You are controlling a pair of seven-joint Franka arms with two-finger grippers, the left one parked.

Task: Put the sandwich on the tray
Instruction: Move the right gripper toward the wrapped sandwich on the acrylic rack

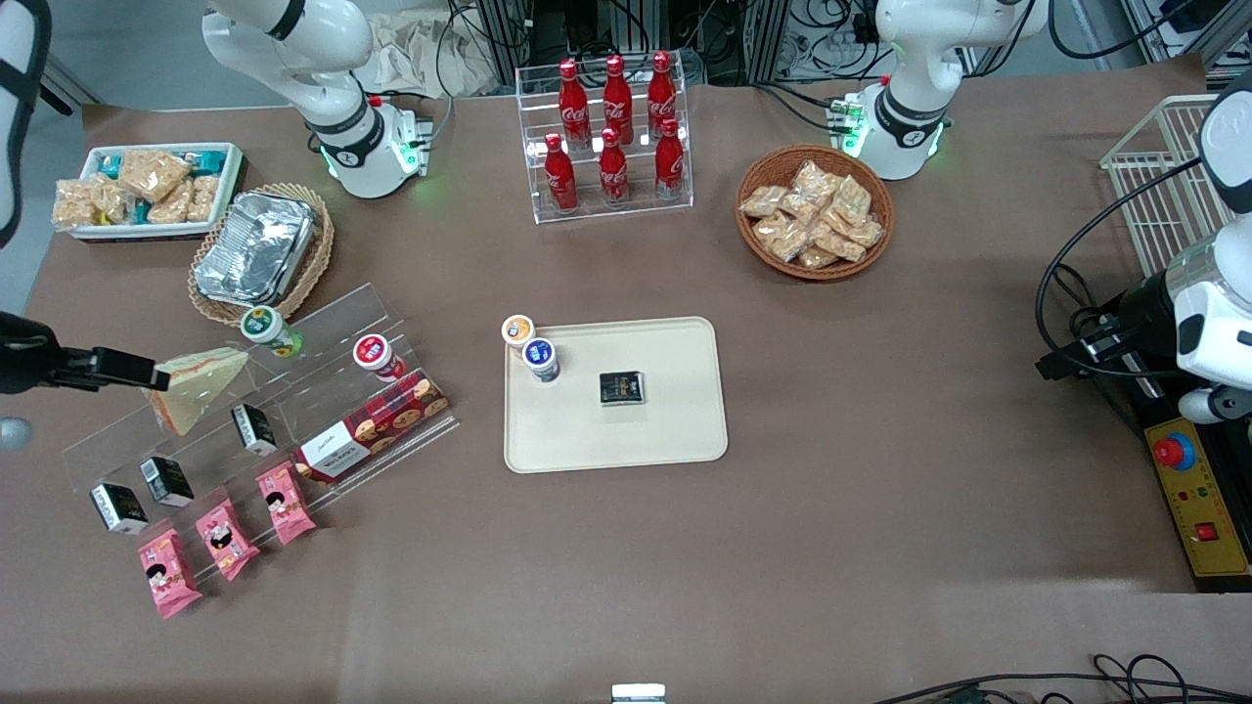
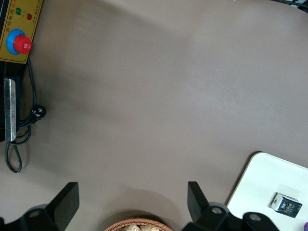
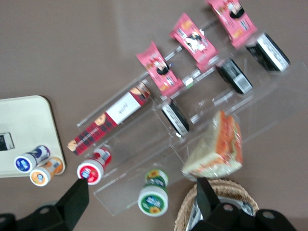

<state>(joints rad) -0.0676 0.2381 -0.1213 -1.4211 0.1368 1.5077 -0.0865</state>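
Brown paper-like covering spreads over the whole surface (image 1: 880, 508), which carries snacks and drinks under a backdrop of cables and metal framing along its edge farthest from the front camera. Toward the working arm's end stands a clear acrylic stepped rack (image 1: 264, 401), and the sandwich (image 1: 196, 386) rests on its upper step, a wrapped triangular wedge lying tilted on the acrylic. Its long axis runs along the step, diagonal to the surface's long edges, with the narrow tip pointing toward the middle of the surface and the broad end toward the working arm's edge; the orange-red and white cut edge shows in the right wrist view (image 3: 219, 144). The gripper (image 3: 139, 199) hangs above the rack, its fingers (image 3: 77, 197) spread wide apart and holding nothing, with the sandwich well below them. The tray (image 1: 675, 430) sits near the middle of the surface, well apart from the sandwich, bearing two small cups and a dark packet.
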